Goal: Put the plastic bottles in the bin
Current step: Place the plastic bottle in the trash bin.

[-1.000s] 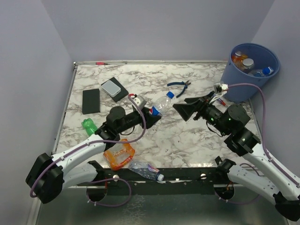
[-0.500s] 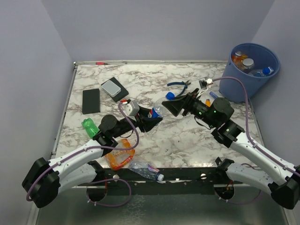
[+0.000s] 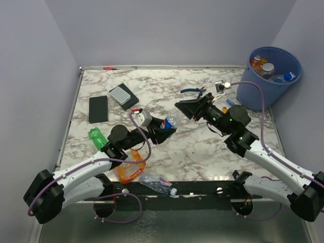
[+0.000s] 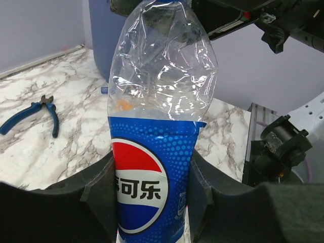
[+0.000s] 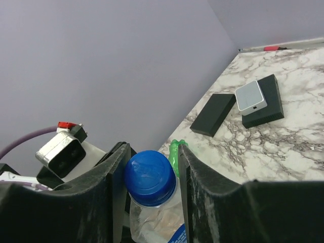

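Fingers on right gripper [image 5: 152, 150], open a second ago, now close on the cap [image 5: 150, 177]; we see left gripper [image 4: 152, 167] still gripping the bottle [image 4: 159, 96].

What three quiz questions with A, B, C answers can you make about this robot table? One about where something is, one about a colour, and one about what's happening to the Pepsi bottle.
1. Where is the blue bin?
A. Far right corner
B. Near left corner
C. Right in the middle

2. What colour is the cap on the Pepsi bottle?
A. Red
B. Yellow
C. Blue

3. What is happening to the Pepsi bottle?
A. It lies alone, untouched
B. The left gripper holds it
C. It is inside the bin

Answers:
1 A: the top view shows the bin at the far right corner.
2 C: the right wrist view shows a blue cap between the fingers of the right gripper.
3 B: the left wrist view shows fingers pressed against both sides of its label.
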`<control>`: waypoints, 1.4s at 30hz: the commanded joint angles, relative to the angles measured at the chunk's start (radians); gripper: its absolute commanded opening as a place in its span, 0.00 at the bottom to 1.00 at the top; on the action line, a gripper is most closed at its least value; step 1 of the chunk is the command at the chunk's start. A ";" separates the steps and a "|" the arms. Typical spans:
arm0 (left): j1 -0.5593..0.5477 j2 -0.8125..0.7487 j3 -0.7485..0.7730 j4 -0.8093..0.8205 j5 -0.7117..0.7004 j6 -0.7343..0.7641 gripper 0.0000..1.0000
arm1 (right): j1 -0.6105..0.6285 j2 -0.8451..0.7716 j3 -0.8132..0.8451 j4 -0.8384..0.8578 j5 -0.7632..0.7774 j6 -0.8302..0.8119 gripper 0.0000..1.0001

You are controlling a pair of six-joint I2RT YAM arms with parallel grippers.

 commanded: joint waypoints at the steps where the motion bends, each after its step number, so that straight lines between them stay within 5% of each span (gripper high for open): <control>1: -0.006 -0.011 -0.002 0.040 -0.018 0.015 0.33 | 0.000 0.033 0.011 0.019 -0.030 0.005 0.43; 5: -0.007 -0.015 0.001 0.029 -0.035 0.020 0.33 | 0.000 0.048 0.030 -0.021 -0.045 -0.004 0.55; 10: -0.008 -0.014 0.003 0.024 -0.038 0.021 0.35 | 0.000 0.058 0.036 -0.046 -0.051 -0.009 0.35; 11: -0.007 -0.015 0.004 0.022 -0.040 0.021 0.41 | 0.000 0.056 0.036 -0.047 -0.050 -0.010 0.27; 13: -0.008 -0.020 0.009 -0.006 -0.043 0.020 0.69 | 0.000 0.046 0.042 -0.063 -0.035 -0.024 0.02; 15: -0.008 -0.023 0.019 -0.032 -0.061 0.020 0.97 | 0.000 0.024 0.081 -0.131 0.014 -0.066 0.01; 18: -0.008 -0.040 0.025 -0.062 -0.120 0.024 0.99 | -0.001 -0.014 0.230 -0.329 0.162 -0.195 0.01; 24: -0.008 -0.119 0.023 -0.098 -0.297 0.038 0.99 | -0.002 0.066 0.707 -0.678 0.692 -0.526 0.00; 27: -0.008 -0.160 0.014 -0.109 -0.386 0.047 0.99 | -0.007 0.123 0.808 -0.540 0.970 -0.779 0.01; 29: -0.009 -0.174 0.014 -0.121 -0.430 0.047 0.99 | -0.036 0.143 0.795 -0.277 1.075 -0.979 0.01; 32: -0.008 -0.180 0.016 -0.140 -0.466 0.039 0.99 | -0.164 0.206 0.825 -0.050 1.067 -1.096 0.01; 36: -0.009 -0.170 0.028 -0.166 -0.484 0.027 0.99 | -0.393 0.393 1.031 -0.150 1.026 -0.983 0.01; 42: -0.008 -0.177 0.033 -0.195 -0.548 -0.001 0.99 | -0.601 0.578 1.121 -0.141 0.965 -0.794 0.00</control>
